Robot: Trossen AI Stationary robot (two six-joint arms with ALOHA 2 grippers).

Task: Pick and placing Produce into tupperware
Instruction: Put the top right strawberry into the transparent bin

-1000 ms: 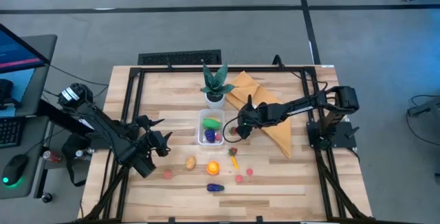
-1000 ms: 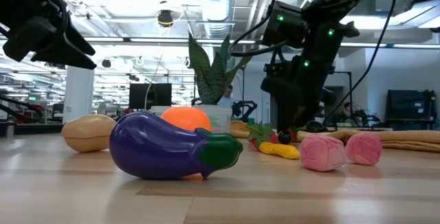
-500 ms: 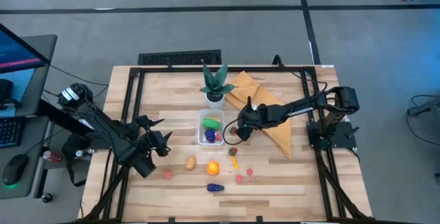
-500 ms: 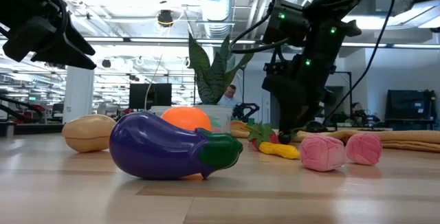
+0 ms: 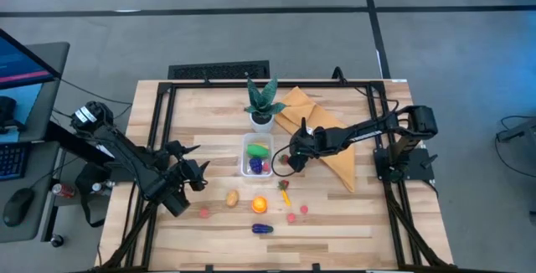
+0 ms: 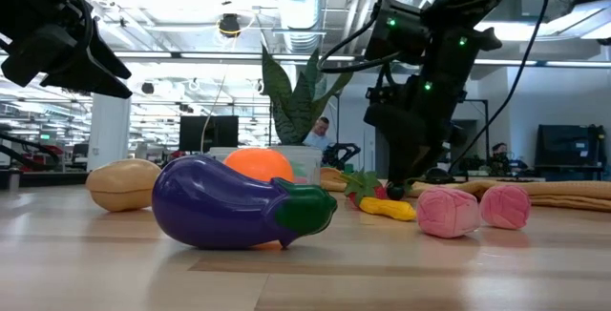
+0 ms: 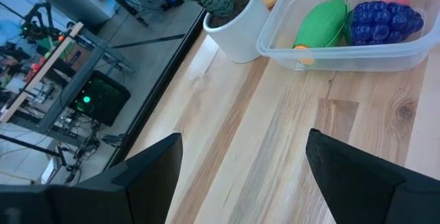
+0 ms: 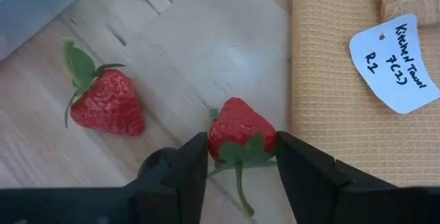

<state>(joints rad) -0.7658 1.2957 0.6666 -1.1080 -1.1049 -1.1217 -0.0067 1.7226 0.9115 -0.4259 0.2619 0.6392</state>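
The clear tupperware (image 5: 256,157) stands mid-table and holds a green piece (image 7: 323,21), purple grapes (image 7: 383,19) and a pink piece. My right gripper (image 5: 286,162) is low at the table just right of it, shut on a strawberry (image 8: 240,129). A second strawberry (image 8: 106,105) lies beside it on the wood. An eggplant (image 5: 262,229), an orange (image 5: 260,205), a yellowish piece (image 5: 231,198), a yellow-and-red piece (image 5: 286,196) and pink pieces (image 5: 291,218) lie nearer the front edge. My left gripper (image 5: 194,172) hovers open and empty left of the container. My right gripper pinches the strawberry's two sides (image 8: 214,135) between its two fingers (image 8: 185,165). The fingers come from above, slanting from the table's right. The berry's leafy stem end points back toward the gripper, and the berry lies at the table top beside the cloth's edge.
A potted plant (image 5: 262,105) stands just behind the container. A mustard-yellow cloth (image 5: 322,135) with a paper tag (image 8: 399,62) lies at the right, under my right arm. Black frame rails run along the table's edges. Bare wood lies left of the container.
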